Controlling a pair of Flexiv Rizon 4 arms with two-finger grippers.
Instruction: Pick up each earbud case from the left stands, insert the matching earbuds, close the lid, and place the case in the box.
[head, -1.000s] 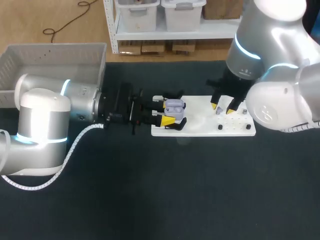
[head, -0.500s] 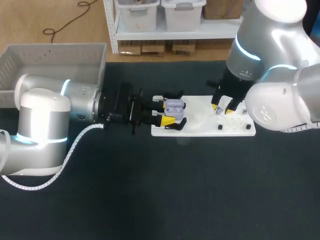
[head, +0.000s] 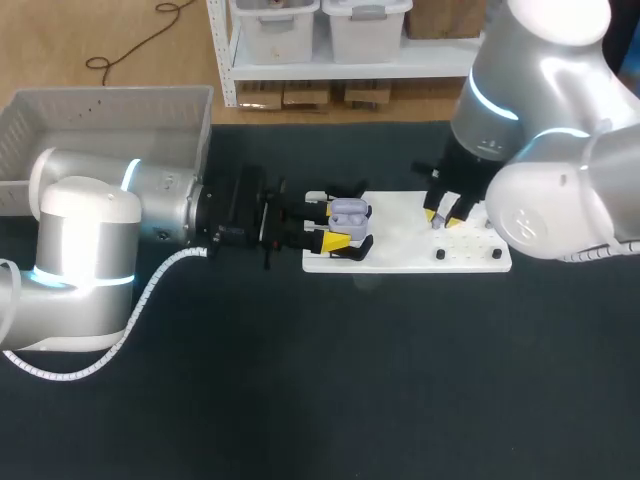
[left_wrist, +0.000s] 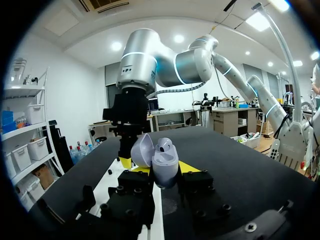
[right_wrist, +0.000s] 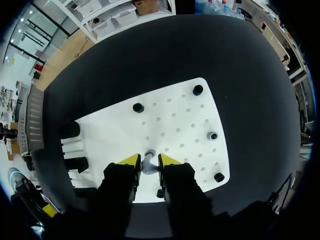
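Dark table (head: 300, 380), open case (left_wrist: 165, 167), earbud (left_wrist: 163, 147) inside

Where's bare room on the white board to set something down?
The middle of the board, between the case in the left end effector and the right end effector closing on an earbud. Pegs crowd the end beyond.

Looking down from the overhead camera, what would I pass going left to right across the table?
Grey box → left gripper, shut on the open earbud case → right gripper, closing on an earbud at the white board.
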